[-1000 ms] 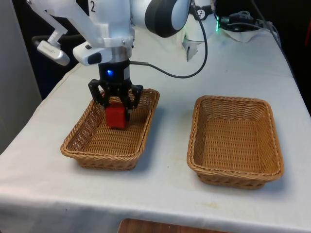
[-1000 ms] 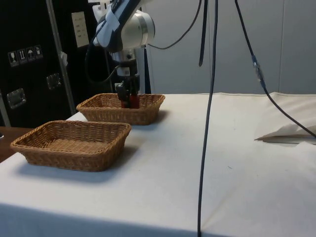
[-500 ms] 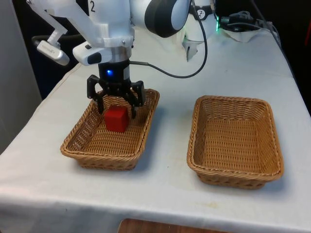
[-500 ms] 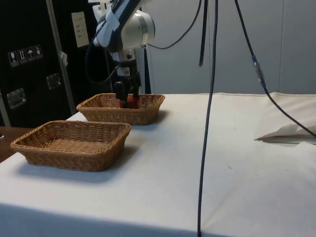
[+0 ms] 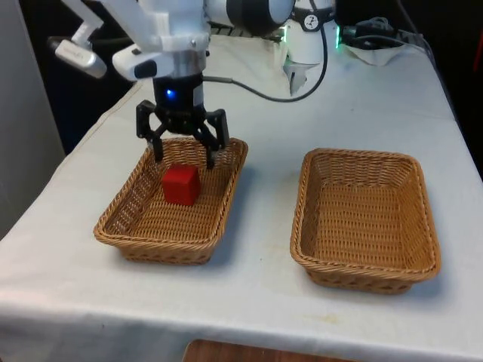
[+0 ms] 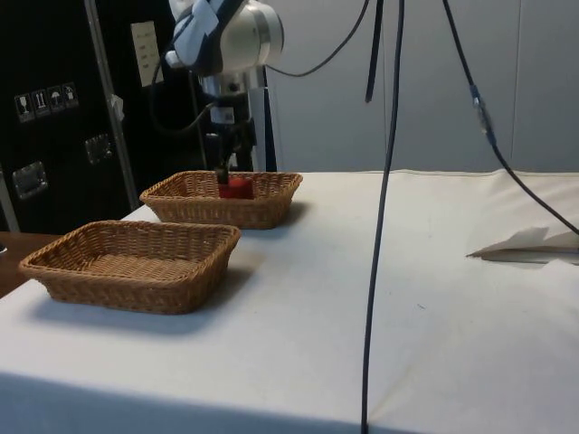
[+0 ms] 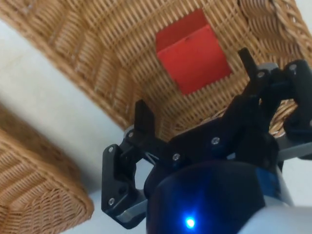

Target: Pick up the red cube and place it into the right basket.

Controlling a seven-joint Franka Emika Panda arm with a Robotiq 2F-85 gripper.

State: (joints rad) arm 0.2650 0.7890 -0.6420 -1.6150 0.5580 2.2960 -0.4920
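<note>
Front view: the red cube (image 5: pixel 181 185) is seen resting on the woven floor of the basket at the front view's left (image 5: pixel 128 226), toward that basket's far end. The claw (image 5: pixel 183 154) is held just above the cube with its fingers spread wide and nothing gripped; a clear gap is visible between the fingertips (image 5: pixel 158 155) and the cube's top face. A second wicker basket (image 5: pixel 317 260) is set on the worktop (image 5: pixel 256 302) at the front view's right, well apart from the first, with only its weave showing inside. A black cable (image 5: pixel 279 113) is hung in a loop from the arm above the white cloth.

Side view: the cube (image 6: pixel 239 187) is partly visible over the rim of the far basket (image 6: pixel 262 210), its lower part hidden by the wicker wall. The claw (image 6: pixel 226 167) is seen above it, close over the cube; the spread of the fingers cannot be judged from this angle. The nearer basket (image 6: pixel 54 271) is seen in the foreground on the cloth. A dark cable (image 6: pixel 380 226) is hung down across the picture.

Wrist view: the cube (image 7: pixel 192 51) is seen lying on the basket floor (image 7: pixel 97 44), beyond the two black fingers (image 7: pixel 144 119), which are parted and clear of it. An edge of the other basket (image 7: pixel 34 185) and a strip of white cloth (image 7: pixel 48 97) between the two are also caught.
</note>
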